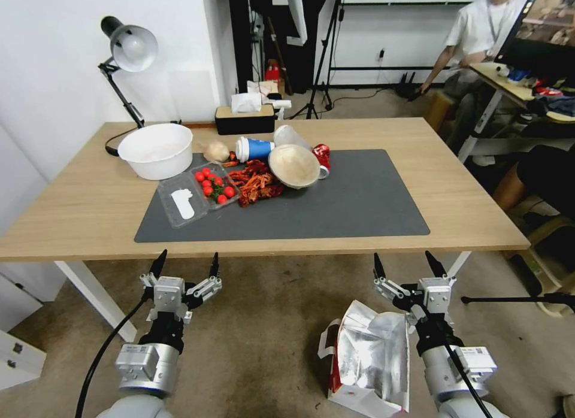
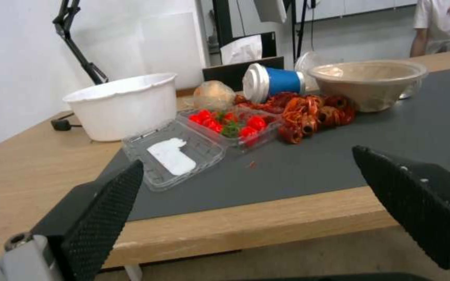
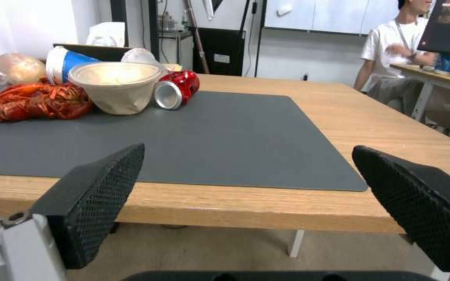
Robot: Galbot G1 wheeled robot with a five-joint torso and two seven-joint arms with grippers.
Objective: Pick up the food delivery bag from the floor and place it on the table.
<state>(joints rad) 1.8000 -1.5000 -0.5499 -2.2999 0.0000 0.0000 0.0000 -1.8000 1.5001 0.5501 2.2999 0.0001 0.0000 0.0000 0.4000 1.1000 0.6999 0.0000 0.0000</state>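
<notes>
The food delivery bag (image 1: 369,359) stands on the brown carpet floor (image 1: 263,334) in front of the table (image 1: 90,202), its mouth open and the silver foil lining showing, with red sides and a white strap handle. My right gripper (image 1: 407,262) hangs open just above and beyond the bag's right side, pointing at the table edge. My left gripper (image 1: 185,261) is open too, held over bare carpet to the bag's left. Both wrist views look across the tabletop (image 2: 27,164) (image 3: 371,117) between spread black fingers (image 2: 105,207) (image 3: 100,199).
On the dark grey mat (image 1: 335,208), with a white bowl (image 1: 157,150) to its left, lie a clear tomato box (image 1: 200,193), red crayfish (image 1: 254,181), a blue cup (image 1: 254,148), a beige bowl (image 1: 293,165) and a red can (image 1: 322,157). A desk lamp (image 1: 129,50) and tissue box (image 1: 244,115) stand behind. A white table leg stands beside the left arm.
</notes>
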